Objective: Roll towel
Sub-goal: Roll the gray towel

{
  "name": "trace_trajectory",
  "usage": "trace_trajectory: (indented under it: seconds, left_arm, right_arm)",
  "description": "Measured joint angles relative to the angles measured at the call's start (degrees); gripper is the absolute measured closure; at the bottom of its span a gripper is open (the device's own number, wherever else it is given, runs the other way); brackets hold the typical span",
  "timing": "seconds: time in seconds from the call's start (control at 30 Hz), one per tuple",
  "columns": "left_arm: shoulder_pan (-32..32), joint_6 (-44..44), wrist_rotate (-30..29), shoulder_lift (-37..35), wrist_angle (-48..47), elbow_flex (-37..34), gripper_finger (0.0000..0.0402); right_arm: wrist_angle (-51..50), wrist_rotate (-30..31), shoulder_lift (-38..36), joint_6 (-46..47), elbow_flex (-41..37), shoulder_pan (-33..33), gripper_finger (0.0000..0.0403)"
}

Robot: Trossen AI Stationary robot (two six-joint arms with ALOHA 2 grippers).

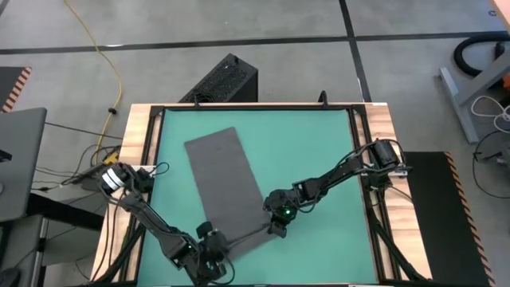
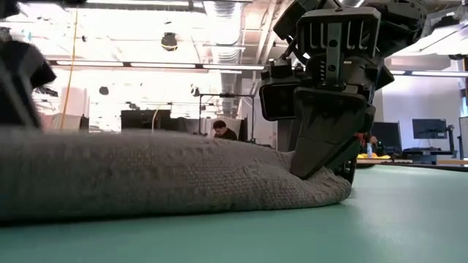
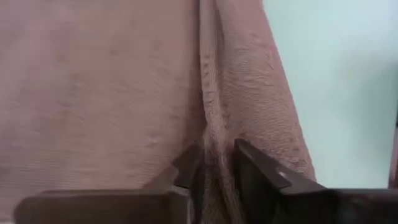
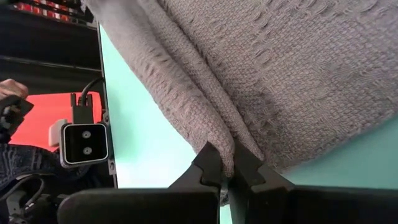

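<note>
The dark grey towel lies flat on the green mat, its long sides running from the far left toward the near right. Its near end is bunched up into a ridge. My left gripper is at the near end's left corner and is partly open around the towel. My right gripper is at the near end's right corner and is shut on the towel. In the low view the right gripper stands on the towel's raised end. My left gripper has a raised fold of the towel between its two fingers, at the near end's left corner. The fingers come slanting down from the near side. The rest of the towel lies on the mat. My right gripper pinches a folded ridge of the towel's near end between its two fingers, at the right corner. The fingers point down from above. The pinched cloth is barely above the mat and the towel beyond it rests flat.
The mat is framed by wooden table edges. Bare mat lies to the right of the towel. A black box stands on the floor beyond the far edge. People sit in the room behind.
</note>
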Motion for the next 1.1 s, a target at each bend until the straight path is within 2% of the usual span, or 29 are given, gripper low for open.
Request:
trace_trajectory:
  seconds: [0.27,0.43,0.57,0.67,0.73,0.8,0.87,0.93,1.03,1.1]
  left_arm:
    - [0.03,-6.70,-1.27,-2.63,-5.72,0.04,0.0271]
    - [0.42,-4.70,2.46,-4.05,-8.71,0.00,0.0241]
    - [-0.68,-3.62,-0.84,-8.57,-11.88,0.00,0.0222]
    - [-1.79,-4.18,-6.46,-11.76,-12.90,0.00,0.0219]
    - [-2.21,-2.38,-11.16,-12.24,-9.26,0.00,0.0219]
    - [-2.44,4.34,-13.12,-10.79,0.12,-0.23,0.0222]
    - [-1.97,13.03,-11.38,-7.67,10.69,-0.57,0.0228]
    - [-1.17,18.26,-9.10,-4.34,17.16,-0.71,0.0236]
    - [-0.07,20.30,-7.97,-0.59,22.18,-0.06,0.0254]
    - [0.64,19.19,-5.88,1.47,22.15,0.36,0.0269]
  right_arm:
    - [0.08,-0.03,0.00,-0.02,0.00,0.02,0.0380]
    - [0.14,-0.03,0.00,-0.21,0.00,0.02,0.0380]
    - [0.13,-0.14,0.00,-0.25,-0.02,0.02,0.0380]
    - [0.14,-0.14,0.00,-0.25,-0.02,0.02,0.0380]
    - [0.15,-0.14,0.00,-0.27,-0.02,0.02,0.0380]
    - [0.40,0.01,0.00,-0.27,-0.07,0.04,0.0380]
    - [0.49,0.25,0.00,-0.49,-0.07,0.04,0.0380]
    - [0.71,0.32,0.00,-0.58,-0.11,0.07,0.0380]
    - [0.97,0.48,0.02,-0.62,-0.11,0.07,0.0380]
    - [1.00,0.50,0.02,-0.62,-0.11,0.07,0.0380]
